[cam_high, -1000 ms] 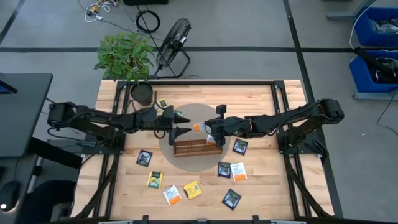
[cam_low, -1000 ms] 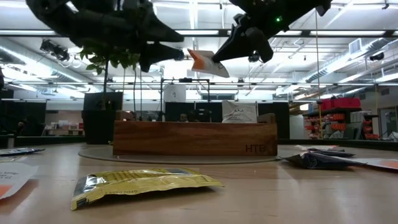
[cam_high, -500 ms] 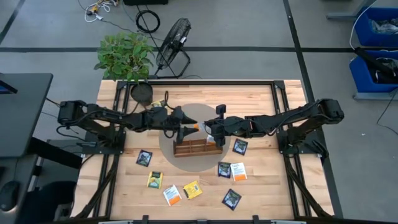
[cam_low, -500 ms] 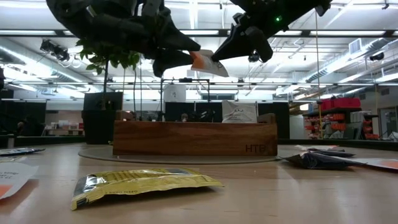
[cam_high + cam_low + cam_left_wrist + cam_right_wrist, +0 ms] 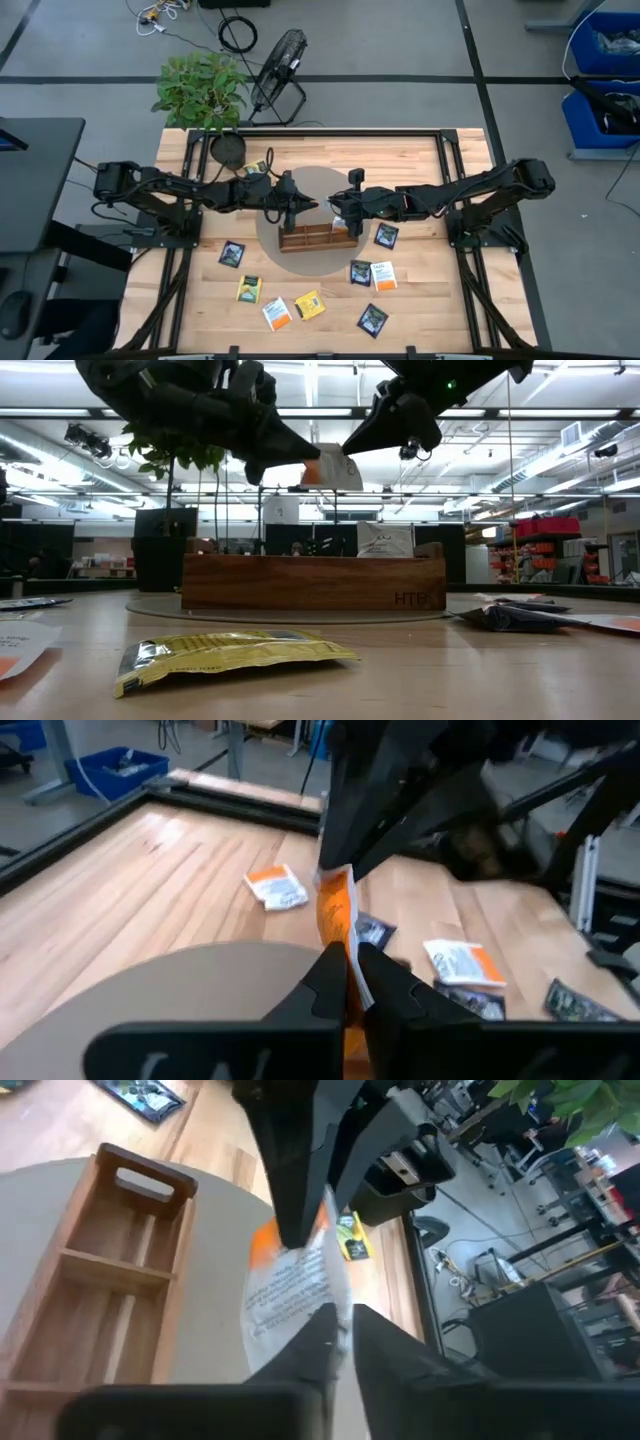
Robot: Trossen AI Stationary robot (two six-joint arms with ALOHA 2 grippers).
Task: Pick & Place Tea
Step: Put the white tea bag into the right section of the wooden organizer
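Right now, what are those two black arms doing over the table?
They are passing a small white-and-orange tea sachet between them in mid-air, above the long brown wooden compartment tray on the round grey mat. The left tool is shut on one edge of the sachet and the right tool is just letting go of the other. Other sachets, like the yellow one, lie loose on the wooden table.

Wooden table (image 5: 420,160) (sachets (image 5: 372,273), round mat (image 5: 320,180))
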